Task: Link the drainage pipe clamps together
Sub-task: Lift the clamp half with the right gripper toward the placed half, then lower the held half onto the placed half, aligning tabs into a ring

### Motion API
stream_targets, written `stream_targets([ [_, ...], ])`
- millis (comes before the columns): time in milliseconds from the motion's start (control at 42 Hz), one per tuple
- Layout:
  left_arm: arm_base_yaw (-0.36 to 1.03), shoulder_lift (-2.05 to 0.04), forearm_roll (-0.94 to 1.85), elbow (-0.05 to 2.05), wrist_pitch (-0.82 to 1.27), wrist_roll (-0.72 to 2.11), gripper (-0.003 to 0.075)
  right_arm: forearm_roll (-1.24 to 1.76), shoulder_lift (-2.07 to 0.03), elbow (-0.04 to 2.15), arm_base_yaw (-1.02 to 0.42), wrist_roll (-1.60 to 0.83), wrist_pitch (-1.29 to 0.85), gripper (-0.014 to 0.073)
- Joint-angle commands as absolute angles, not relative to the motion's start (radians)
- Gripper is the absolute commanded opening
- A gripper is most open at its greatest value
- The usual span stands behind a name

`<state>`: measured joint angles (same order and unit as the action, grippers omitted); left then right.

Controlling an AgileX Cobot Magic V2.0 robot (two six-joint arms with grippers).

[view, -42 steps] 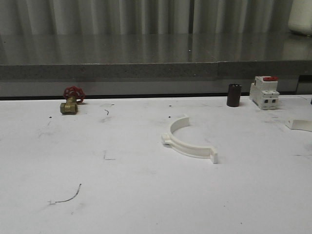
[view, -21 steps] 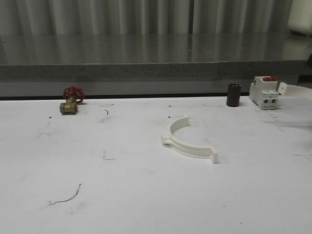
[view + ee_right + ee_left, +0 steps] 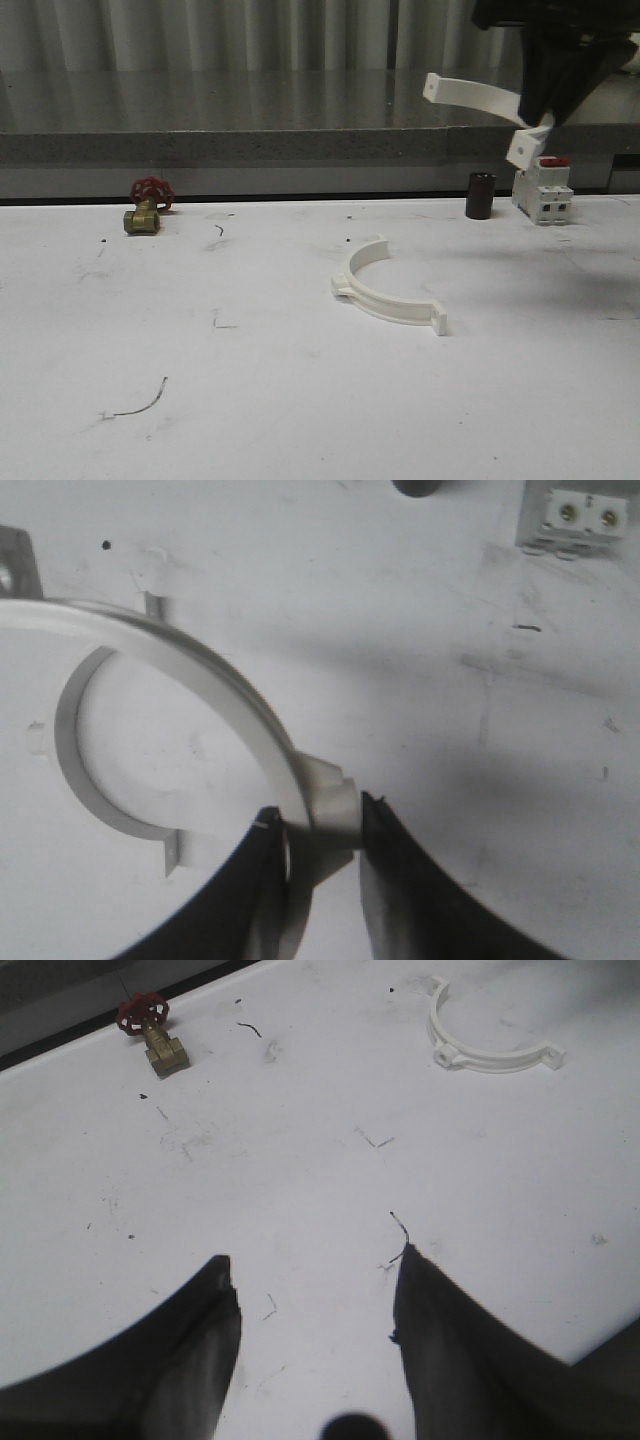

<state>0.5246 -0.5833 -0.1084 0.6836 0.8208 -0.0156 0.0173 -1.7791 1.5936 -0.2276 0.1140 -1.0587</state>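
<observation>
Your right gripper, upper right of frame, is clamped on one clamp half; its mate lies flat below-left, at centre of the table.

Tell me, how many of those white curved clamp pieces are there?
2. One clamp half lies mid-table; the other clamp half hangs in the air, pinched by the right gripper.

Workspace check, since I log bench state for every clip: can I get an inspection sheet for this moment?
Surface: white table, scuffed with dark marks.
Job's things: one clamp half lies mid-table; other clamp half held in the air.
Clutter: brass valve, dark cylinder, breaker.
Grippers: right gripper shut on the lifted half's end; left gripper open, holding nothing.
Cables: nothing seen.
Surroundings: grey ledge, curtain behind.
</observation>
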Motion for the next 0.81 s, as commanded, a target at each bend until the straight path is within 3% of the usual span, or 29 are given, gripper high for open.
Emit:
stream_targets([
  [0, 0.522, -0.584, -0.104, 0.711, 0.752, -0.016, 0.0347, -0.026, -1.792, 1.656, -0.267, 0.131, -1.045, 0.0058],
  [785, 0.522, -0.584, -0.104, 0.711, 0.752, -0.016, 0.0347, -0.028, -2.044, 1.669, -0.276, 0.24, -1.005, 0.0058],
])
